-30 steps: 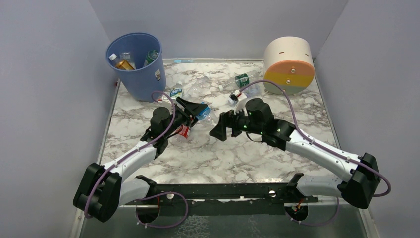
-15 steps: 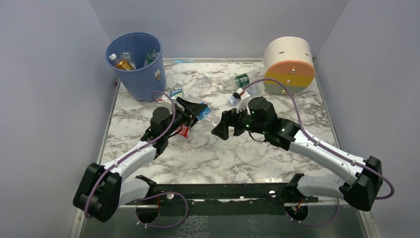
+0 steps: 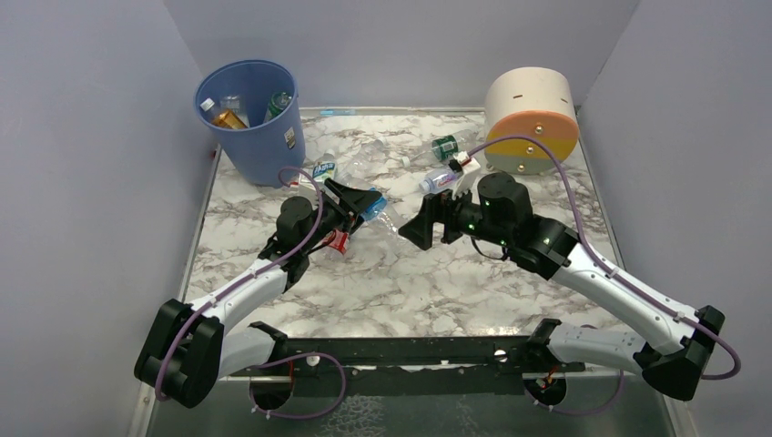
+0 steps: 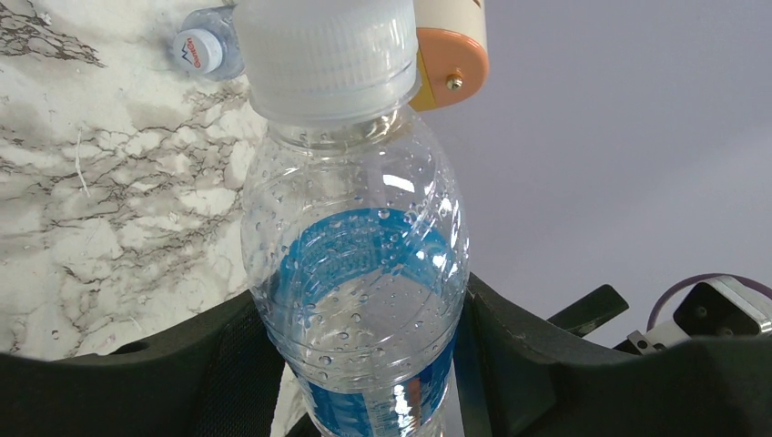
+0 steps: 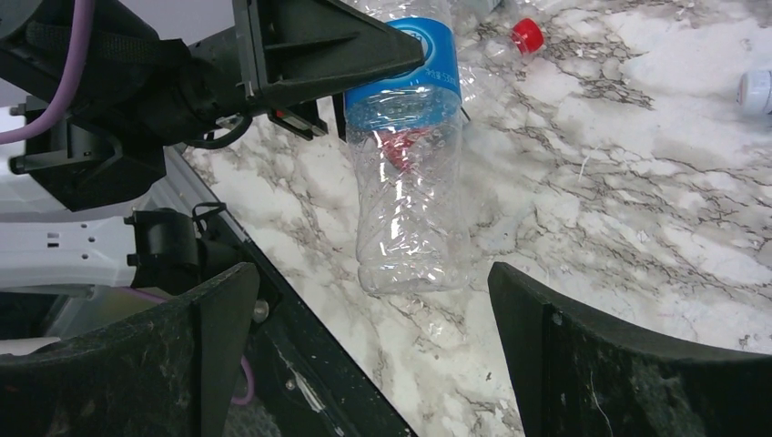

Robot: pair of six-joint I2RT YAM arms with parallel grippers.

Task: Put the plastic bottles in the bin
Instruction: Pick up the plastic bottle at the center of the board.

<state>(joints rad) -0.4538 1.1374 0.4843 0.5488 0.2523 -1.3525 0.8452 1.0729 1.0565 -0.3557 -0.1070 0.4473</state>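
My left gripper (image 3: 361,201) is shut on a clear bottle with a blue label (image 3: 375,208) and holds it above the table's middle. In the left wrist view the bottle (image 4: 360,264) fills the gap between the fingers, white cap up. My right gripper (image 3: 421,225) is open and empty, just right of that bottle. The right wrist view shows the held bottle (image 5: 410,191) ahead of the open jaws. The blue bin (image 3: 253,137) stands at the back left with several bottles inside. Loose bottles lie on the table: green label (image 3: 444,147), blue label (image 3: 323,169), red cap (image 3: 435,179), red label (image 3: 337,240).
A cream-orange-yellow drum (image 3: 531,116) stands at the back right. A crumpled clear bottle (image 3: 366,155) lies between bin and drum. Grey walls close in the left, back and right sides. A black rail (image 3: 410,349) runs along the near edge.
My right arm has drawn back to the right and slightly farther from the held bottle, gripper still open. My left arm and its bottle have not moved.
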